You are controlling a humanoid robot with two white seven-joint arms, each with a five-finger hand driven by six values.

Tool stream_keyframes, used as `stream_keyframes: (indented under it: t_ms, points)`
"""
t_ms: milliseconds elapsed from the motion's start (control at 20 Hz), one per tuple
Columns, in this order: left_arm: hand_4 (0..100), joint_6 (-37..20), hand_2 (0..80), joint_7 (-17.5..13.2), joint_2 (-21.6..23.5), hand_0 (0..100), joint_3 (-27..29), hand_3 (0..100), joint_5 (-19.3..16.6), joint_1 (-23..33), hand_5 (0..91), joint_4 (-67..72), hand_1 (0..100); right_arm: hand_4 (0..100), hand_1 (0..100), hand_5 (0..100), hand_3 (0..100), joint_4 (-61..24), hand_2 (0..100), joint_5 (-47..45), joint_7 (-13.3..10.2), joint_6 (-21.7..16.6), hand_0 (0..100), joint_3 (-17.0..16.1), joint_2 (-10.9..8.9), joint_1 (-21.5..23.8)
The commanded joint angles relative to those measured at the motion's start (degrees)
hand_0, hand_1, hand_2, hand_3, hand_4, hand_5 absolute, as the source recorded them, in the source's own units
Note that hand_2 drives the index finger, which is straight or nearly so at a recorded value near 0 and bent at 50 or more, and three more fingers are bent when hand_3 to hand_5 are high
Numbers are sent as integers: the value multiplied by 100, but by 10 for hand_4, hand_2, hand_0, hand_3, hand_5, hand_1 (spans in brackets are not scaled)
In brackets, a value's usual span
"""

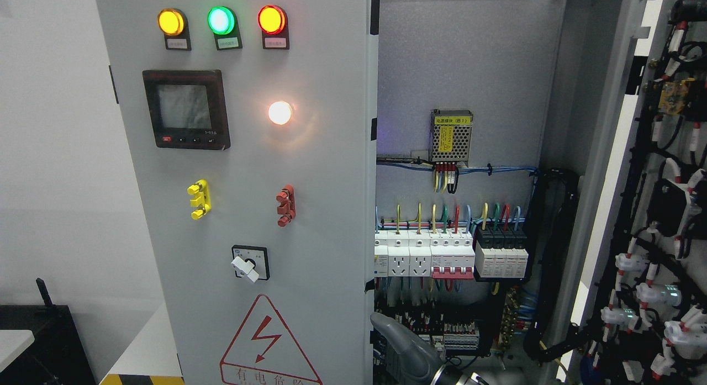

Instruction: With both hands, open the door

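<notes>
Cabinet [469,70] in front of me, electrical, grey metal. Left door [248,208] is ajar and fills the middle of my view. Right door [652,208] is swung wide open at the far right, and I see its inner face with black cables and white connectors.

On the left door: three lamps along the top, yellow lamp [170,21], green lamp [221,20], red lamp [272,19], all lit. Below them a black meter [186,109] with a grey screen, and a white lamp [280,112] glowing to its right. Lower down a yellow handle [199,200] and a red handle [286,205], then a rotary switch [249,263] with a white knob. Red warning triangle [269,341] with a lightning bolt at the bottom.

Inside the open half: grey back panel, a perforated power supply [451,135] with a yellow label, coloured wires running down to a row of breakers [450,255], more terminals below.

One grey hand [406,346] of mine shows at the bottom edge, just right of the left door's edge, in front of the lower terminals. Its arm comes from the right, and I can't tell how its fingers stand. Its fingertip is against that door's edge.

Room: plain white wall [55,153] on the left, a dark box [38,341] low at the left corner, yellow-black striped tape [141,379] on the floor by the cabinet base.
</notes>
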Motion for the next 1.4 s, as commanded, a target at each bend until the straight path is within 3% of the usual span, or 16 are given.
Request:
stream_keyframes:
  t_ms: [0, 1352]
  points:
    - [0, 5, 0, -8, 0, 0, 0, 0, 114, -1, 0, 2, 0, 0, 0, 0, 0, -32, 0, -126, 42, -6, 383, 32, 126, 6]
    - [0, 5, 0, -8, 0, 0, 0, 0, 114, -1, 0, 2, 0, 0, 0, 0, 0, -322, 0, -319, 631, 38, 382, 172, 126, 164]
